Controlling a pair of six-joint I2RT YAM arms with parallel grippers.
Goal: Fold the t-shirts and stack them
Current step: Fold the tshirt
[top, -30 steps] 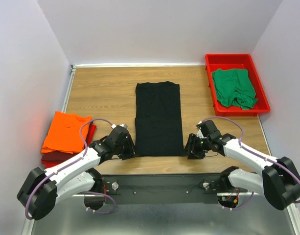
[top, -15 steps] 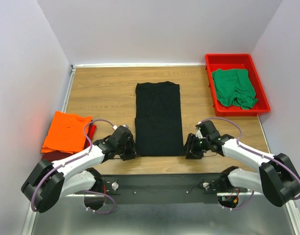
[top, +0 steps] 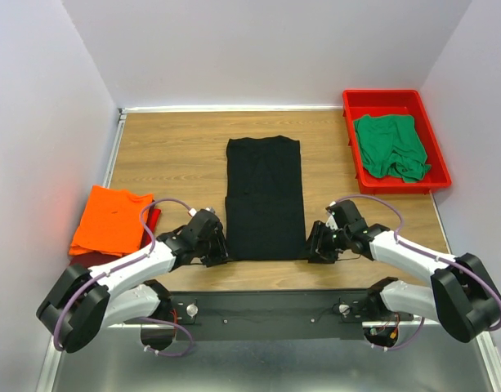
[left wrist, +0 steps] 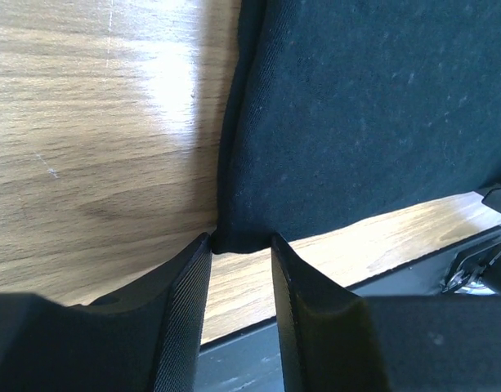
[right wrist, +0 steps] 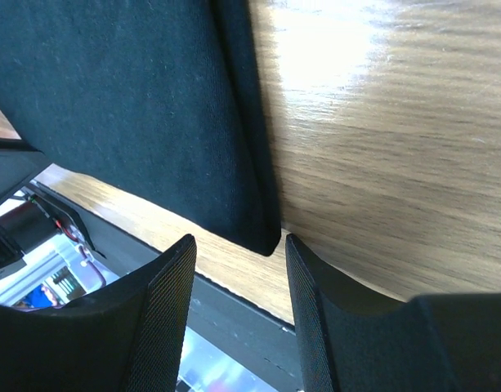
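The black t-shirt (top: 265, 196) lies as a long folded strip in the middle of the table. My left gripper (top: 221, 251) is low at its near left corner. In the left wrist view the gripper (left wrist: 240, 238) is open, and the corner of the black t-shirt (left wrist: 373, 122) lies right at its fingertips. My right gripper (top: 312, 248) is at the near right corner. It (right wrist: 238, 238) is open too, with that corner of the black t-shirt (right wrist: 127, 98) between the tips and not pinched. An orange t-shirt (top: 111, 219) lies on a dark red one (top: 154, 220) at the left. The green t-shirt (top: 389, 145) is crumpled in the tray.
A red plastic tray (top: 395, 95) stands at the back right and holds the green t-shirt. The table's near edge and a dark metal rail (top: 266, 306) run just on the near side of both grippers. White walls close in the left, back and right sides.
Both grippers have crept a little inward toward the black t-shirt's near corners. The shirts have not moved.
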